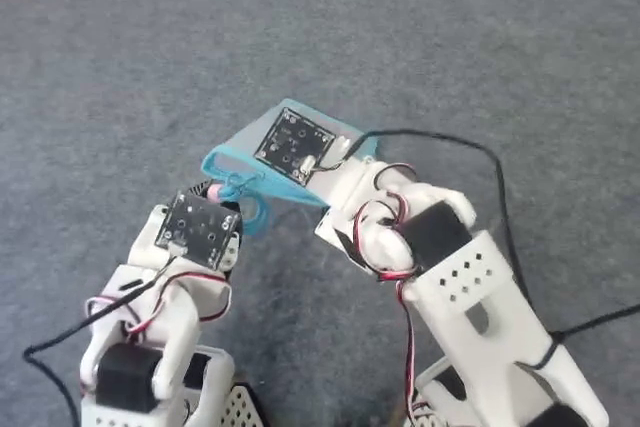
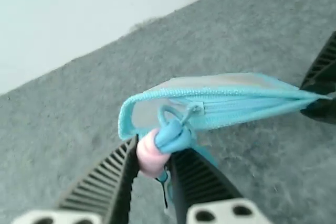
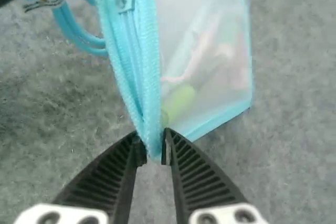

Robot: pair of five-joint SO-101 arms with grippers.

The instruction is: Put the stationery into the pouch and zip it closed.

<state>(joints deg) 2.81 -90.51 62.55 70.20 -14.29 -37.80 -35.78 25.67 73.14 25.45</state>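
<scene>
Turquoise pouch [image 1: 240, 152]: my left gripper [image 2: 156, 153] pinches its zipper pull [image 2: 170, 135], right gripper [image 3: 152, 148] clamps its zipper end; right wrist view reveals stationery [image 3: 184, 93] inside.

Overhead looks down; wrist cameras close, sharing pouch [image 2: 226, 103]

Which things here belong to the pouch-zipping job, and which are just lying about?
Job: pouch, stationery inside it, zip pull, left gripper on the pull, right gripper clamping the pouch's end.
Lying about: black cable, grey table cover.
</scene>
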